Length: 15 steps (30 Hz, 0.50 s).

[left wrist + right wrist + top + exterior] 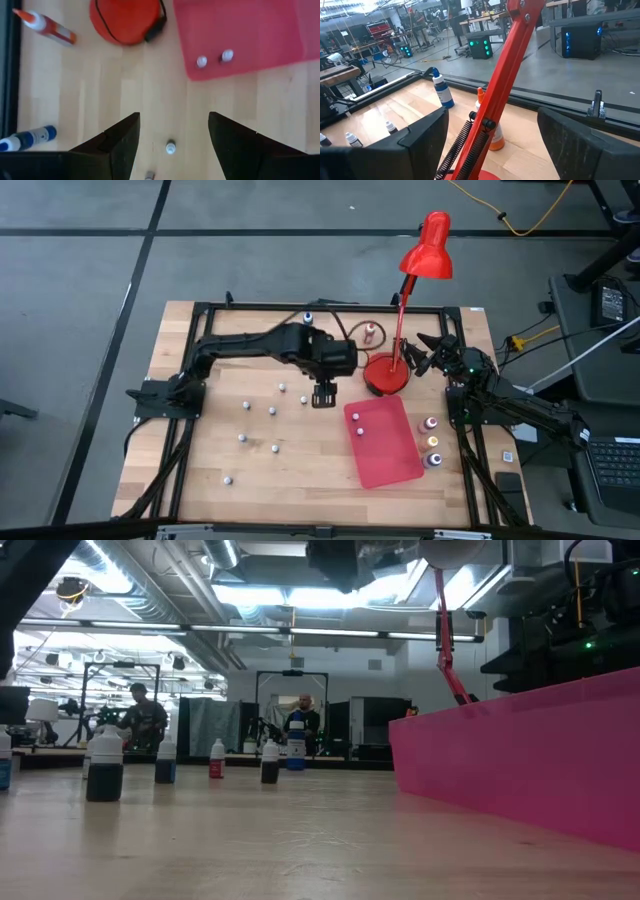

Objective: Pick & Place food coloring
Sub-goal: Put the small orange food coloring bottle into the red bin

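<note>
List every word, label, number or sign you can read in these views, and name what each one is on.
No text can be read in any view.
Orange-capped glue bottle: its label shows, too blurred to read.
Blue-and-white bottle: print too small to read.
Food coloring bottles: no label can be made out.
Red mat and red lamp: plain, no markings.

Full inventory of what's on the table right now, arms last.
Small bottles: about nine, whitish caps, scattered on bare wood left of the mat.
Bottles on mat: two, whitish, far end.
Coloured bottles: three, in a row beside the mat's right edge.
Mat: one, red, flat.
Lamp: one, red, round base behind the mat.
Glue bottle: one, orange-tipped, far edge.
Blue bottle: one, far edge.
Left gripper: open, over table centre.
Right gripper: open, by the lamp.
</note>
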### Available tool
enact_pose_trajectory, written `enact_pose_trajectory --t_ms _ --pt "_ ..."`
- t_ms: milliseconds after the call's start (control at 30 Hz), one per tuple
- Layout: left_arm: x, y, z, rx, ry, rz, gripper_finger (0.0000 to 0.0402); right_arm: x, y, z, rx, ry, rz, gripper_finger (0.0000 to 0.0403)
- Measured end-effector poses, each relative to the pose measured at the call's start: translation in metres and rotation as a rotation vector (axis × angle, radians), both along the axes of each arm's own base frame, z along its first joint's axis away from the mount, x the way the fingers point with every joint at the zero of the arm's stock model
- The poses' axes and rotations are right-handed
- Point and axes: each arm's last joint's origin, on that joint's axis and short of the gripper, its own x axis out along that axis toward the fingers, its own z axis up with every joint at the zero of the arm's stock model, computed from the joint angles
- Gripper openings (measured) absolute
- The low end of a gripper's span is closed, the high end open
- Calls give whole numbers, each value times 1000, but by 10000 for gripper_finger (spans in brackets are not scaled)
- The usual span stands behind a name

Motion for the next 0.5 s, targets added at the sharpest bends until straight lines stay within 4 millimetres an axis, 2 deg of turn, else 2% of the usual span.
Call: enact_pose_trajectory --t_ms 300,433,500 --pt "-20 5 33 -16 -165 -59 230 0 0 0 0 0 0 306" --pt "-43 15 58 -18 -320 -62 230 0 0 0 0 1 -1 306" --pt "-53 21 62 -10 -349 -54 230 0 0 0 1 0 0 306"
